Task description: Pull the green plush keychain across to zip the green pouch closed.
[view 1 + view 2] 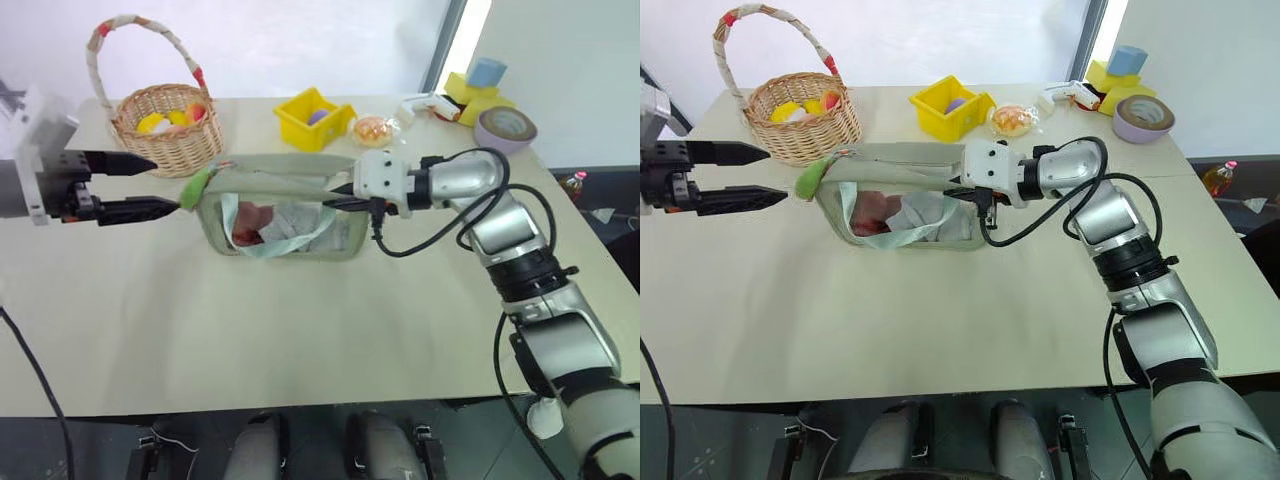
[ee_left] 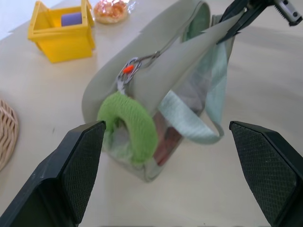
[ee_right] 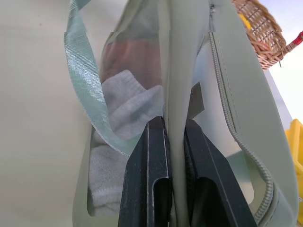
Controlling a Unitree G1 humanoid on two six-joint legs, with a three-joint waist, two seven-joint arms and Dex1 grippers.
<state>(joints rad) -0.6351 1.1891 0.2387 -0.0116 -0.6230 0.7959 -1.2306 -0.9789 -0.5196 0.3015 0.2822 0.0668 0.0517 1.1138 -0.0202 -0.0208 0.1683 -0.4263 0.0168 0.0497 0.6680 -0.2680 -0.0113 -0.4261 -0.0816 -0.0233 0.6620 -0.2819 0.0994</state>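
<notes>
1. The right gripper (image 1: 338, 195) has its jaws closed on a top edge of the green pouch (image 1: 285, 215), pinching the fabric at the pouch's right end.
2. The left gripper (image 1: 150, 183) holds nothing, its jaws spread wide.
3. The green plush keychain (image 2: 129, 124) hangs at the pouch's left end, just beyond the open left jaws' tips.
4. A pale mint strap (image 3: 85, 90) droops beside the right jaws.
5. The pouch stands on the desk (image 1: 250, 320).

head stereo overhead, wrists near green pouch (image 1: 285, 205)
</notes>
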